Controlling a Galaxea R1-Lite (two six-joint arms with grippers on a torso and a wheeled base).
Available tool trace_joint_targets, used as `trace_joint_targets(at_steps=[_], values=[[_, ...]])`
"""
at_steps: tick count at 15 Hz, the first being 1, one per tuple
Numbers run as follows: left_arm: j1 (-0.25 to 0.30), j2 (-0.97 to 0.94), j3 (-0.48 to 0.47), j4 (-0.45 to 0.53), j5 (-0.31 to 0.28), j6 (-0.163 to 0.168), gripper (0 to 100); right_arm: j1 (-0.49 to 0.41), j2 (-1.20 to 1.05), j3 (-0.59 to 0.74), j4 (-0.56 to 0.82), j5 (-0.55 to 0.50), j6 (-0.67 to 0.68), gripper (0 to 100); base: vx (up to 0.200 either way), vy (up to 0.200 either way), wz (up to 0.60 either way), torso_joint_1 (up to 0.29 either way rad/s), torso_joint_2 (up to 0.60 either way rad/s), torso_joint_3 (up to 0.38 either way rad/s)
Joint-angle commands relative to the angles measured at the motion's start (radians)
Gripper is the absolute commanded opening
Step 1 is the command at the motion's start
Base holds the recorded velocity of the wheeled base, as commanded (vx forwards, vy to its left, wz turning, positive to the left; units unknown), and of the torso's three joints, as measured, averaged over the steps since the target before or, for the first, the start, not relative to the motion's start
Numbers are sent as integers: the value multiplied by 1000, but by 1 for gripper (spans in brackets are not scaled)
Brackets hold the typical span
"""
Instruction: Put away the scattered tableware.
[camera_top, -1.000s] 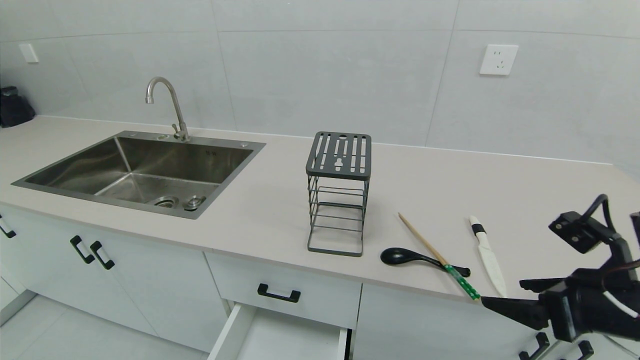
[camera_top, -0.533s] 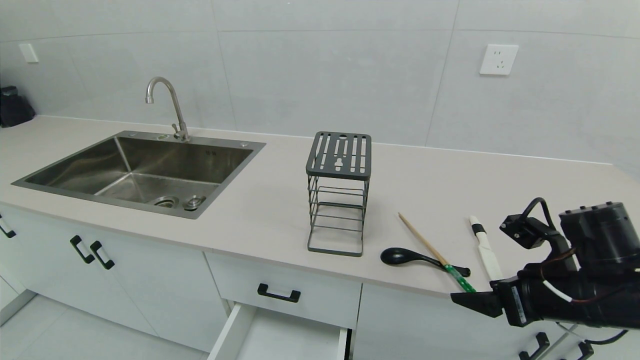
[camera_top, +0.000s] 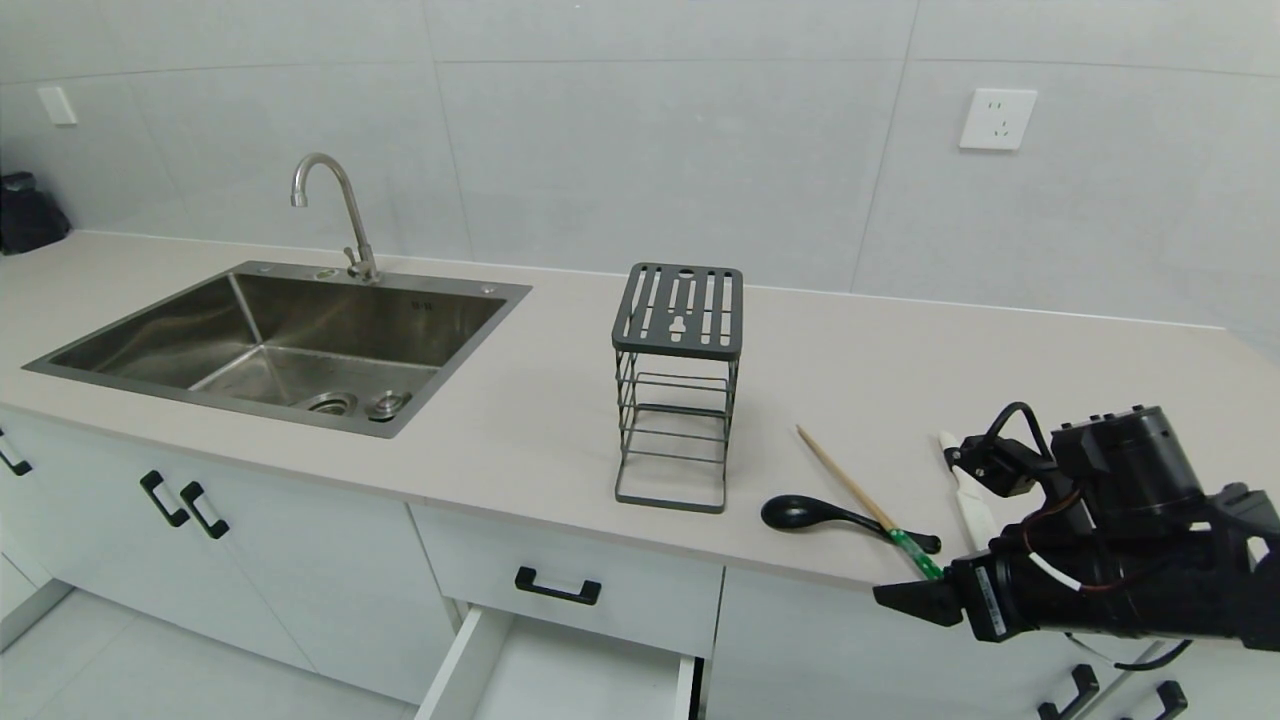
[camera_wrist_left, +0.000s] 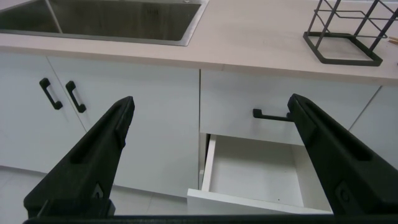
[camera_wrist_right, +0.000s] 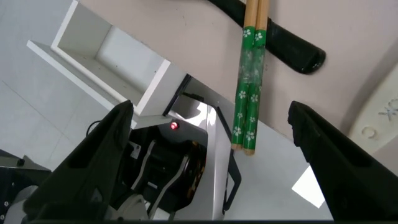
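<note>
A pair of wooden chopsticks (camera_top: 860, 497) with green ends lies on the counter right of the rack, crossing a black spoon (camera_top: 800, 513). A white knife (camera_top: 968, 500) lies farther right, partly hidden by my right arm. My right gripper (camera_top: 900, 603) hovers open at the counter's front edge, just over the chopsticks' green ends (camera_wrist_right: 250, 74); the spoon handle (camera_wrist_right: 292, 51) and the knife (camera_wrist_right: 379, 112) lie close by. Nothing sits between its fingers (camera_wrist_right: 93, 162). My left gripper (camera_wrist_left: 211, 162) is open and holds nothing, raised in front of the counter, facing the open drawer (camera_wrist_left: 261, 171).
A dark wire rack (camera_top: 677, 385) stands mid-counter. The steel sink (camera_top: 280, 340) with its tap is at the left. A white drawer (camera_top: 560, 680) is pulled open below the counter edge. Cabinet doors with black handles (camera_wrist_left: 59, 93) lie below the sink.
My right arm has swung left and inward along the counter's front edge, bringing its open gripper up to the chopsticks' green ends. The tableware has not moved.
</note>
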Motion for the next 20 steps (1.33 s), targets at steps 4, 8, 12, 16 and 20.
trace_joint_targets(at_steps=[4,8,12,16,20], values=[[0,1,0,0,0,0,100,22,29,-8,-3,0,1,100,0,0,0,0,0,0],[0,1,0,0,0,0,100,28,78,-16,-81,-18,3,100,0,0,0,0,0,0],[0,1,0,0,0,0,100,67,92,-17,-96,-53,66,100,0,0,0,0,0,0],[0,1,0,0,0,0,100,74,97,-28,-96,-103,95,0,0,0,0,0,0,0],[0,1,0,0,0,0,100,77,144,-46,-89,-198,150,0,0,0,0,0,0,0]])
